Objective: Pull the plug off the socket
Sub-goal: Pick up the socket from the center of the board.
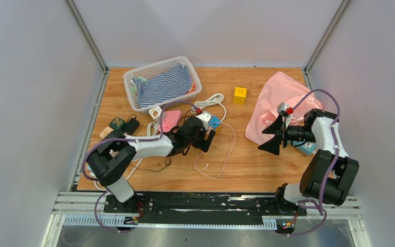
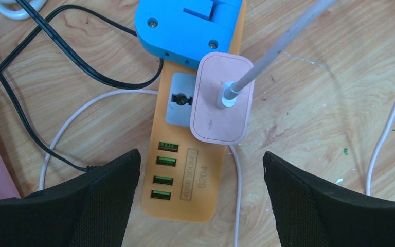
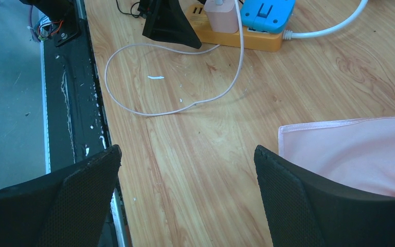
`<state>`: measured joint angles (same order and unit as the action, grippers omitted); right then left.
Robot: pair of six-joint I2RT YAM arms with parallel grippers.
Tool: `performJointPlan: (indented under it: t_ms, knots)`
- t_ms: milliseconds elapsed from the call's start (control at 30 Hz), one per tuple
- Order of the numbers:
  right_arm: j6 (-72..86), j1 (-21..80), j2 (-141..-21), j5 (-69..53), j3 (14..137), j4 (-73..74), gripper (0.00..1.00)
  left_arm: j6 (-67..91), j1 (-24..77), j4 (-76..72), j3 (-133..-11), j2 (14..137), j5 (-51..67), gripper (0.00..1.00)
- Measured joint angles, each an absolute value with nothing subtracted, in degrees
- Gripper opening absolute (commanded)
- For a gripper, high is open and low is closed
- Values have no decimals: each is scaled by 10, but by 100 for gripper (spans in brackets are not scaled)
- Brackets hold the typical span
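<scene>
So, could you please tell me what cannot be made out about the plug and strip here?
Left wrist view: pins of plug, hidden under its body.
Left wrist view: far end of strip, under adapter, cut by top edge.
Top view: plug too small, beside left gripper.

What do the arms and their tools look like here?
The left arm and right arm have white links, black joints and looping purple cables. The left tool and right tool each carry two black wedge-shaped fingers with mesh-textured inner faces.
</scene>
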<state>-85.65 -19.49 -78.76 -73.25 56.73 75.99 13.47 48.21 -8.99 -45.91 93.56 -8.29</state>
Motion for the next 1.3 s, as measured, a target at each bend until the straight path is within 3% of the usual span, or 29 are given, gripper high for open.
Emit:
performJointPlan:
  t_ms: [600, 1300]
  knots:
    - [-861, -195, -788, -733, 567, 761, 100, 135, 482, -57, -485, 968, -97, 75]
    - [-864, -195, -791, -733, 567, 764, 100, 119, 481, -51, -485, 969, -64, 6]
